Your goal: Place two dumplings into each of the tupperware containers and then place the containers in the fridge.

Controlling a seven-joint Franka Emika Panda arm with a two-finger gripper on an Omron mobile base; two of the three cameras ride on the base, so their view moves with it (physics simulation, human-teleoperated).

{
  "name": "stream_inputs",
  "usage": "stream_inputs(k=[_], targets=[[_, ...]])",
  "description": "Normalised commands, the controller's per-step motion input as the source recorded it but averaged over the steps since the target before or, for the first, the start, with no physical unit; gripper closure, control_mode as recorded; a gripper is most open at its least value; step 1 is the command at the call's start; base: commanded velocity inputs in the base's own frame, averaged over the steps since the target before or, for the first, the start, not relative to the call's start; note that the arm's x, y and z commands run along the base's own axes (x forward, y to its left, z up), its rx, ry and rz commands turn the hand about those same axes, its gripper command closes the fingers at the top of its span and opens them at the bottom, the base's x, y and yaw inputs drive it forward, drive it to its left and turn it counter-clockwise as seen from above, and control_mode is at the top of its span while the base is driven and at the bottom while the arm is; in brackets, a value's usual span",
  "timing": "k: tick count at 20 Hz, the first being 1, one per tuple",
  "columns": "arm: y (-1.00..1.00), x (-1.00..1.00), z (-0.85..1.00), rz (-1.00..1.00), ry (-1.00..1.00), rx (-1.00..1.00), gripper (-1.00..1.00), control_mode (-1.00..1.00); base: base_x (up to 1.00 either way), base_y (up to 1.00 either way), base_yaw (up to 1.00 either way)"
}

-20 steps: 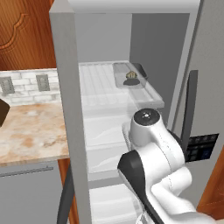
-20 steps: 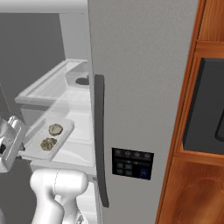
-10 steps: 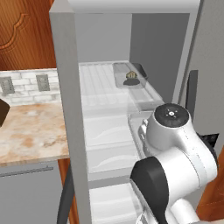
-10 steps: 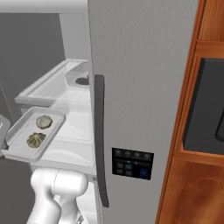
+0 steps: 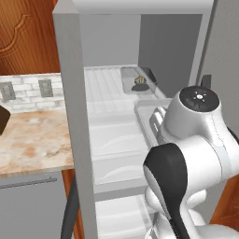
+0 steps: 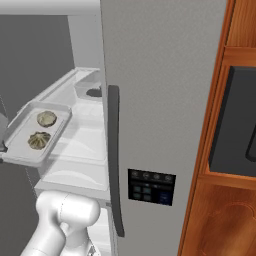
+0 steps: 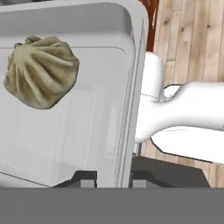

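gripper [image 7: 113, 179] at 6 o'clock of the hand view, nearly closed, pinched on the rim of the light grey container [image 7: 87, 131]; one fingertip sits inside the wall, the other outside. one dumpling [image 7: 41, 78] shows at 10 o'clock in that tray. right base view: same light grey container [image 6: 17, 150] at 9 o'clock, carried at the fridge [image 6: 160, 100] opening with two dumplings [image 6: 46, 118] in it, roughly level, its far end at the front of the upper shelf. left base view: arm blocks most of the tray, its rim pokes out around centre. farther in, the dark grey container [image 5: 137, 79] already sits at the back right of the upper shelf [image 5: 107, 86], a dumpling visible in it. bench [image 5: 32, 140] at 9 o'clock, off to the side. judgement: this is the last placement, task near done. to do it well keep the tray flat so the dumplings don't roll, push straight in along the shelf and stay off the fridge wall at the right, lower until the base rests fully on the shelf before letting go; an edge grip like this could let the tray tip, so go slow, then back out straight.
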Motion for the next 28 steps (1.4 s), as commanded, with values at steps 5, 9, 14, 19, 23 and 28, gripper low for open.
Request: stream_inputs(k=[5, 9, 14, 19, 23, 28], targets=[[0.0, 0.55, 0.08, 0.16, -0.04, 0.09, 1.0, -1.0, 0.0, 0.0, 0.0], [0.0, 0.3, 0.16, 0.17, 0.0, 0.04, 1.0, -1.0, 0.0, 0.0, 0.0], [0.18, 0.32, 0.12, 0.02, 0.14, 0.01, 1.0, -1.0, 0.0, 0.0, 0.0], [0.02, 0.71, -0.05, 0.02, 0.07, 0.0, 1.0, -1.0, 0.0, 0.0, 0.0], [0.0, 0.62, -0.15, 0.12, 0.0, 0.0, 1.0, -1.0, 0.0, 0.0, 0.0], [0.0, 0.74, -0.02, 0.13, 0.04, 0.0, 1.0, -1.0, 0.0, 0.0, 0.0]])
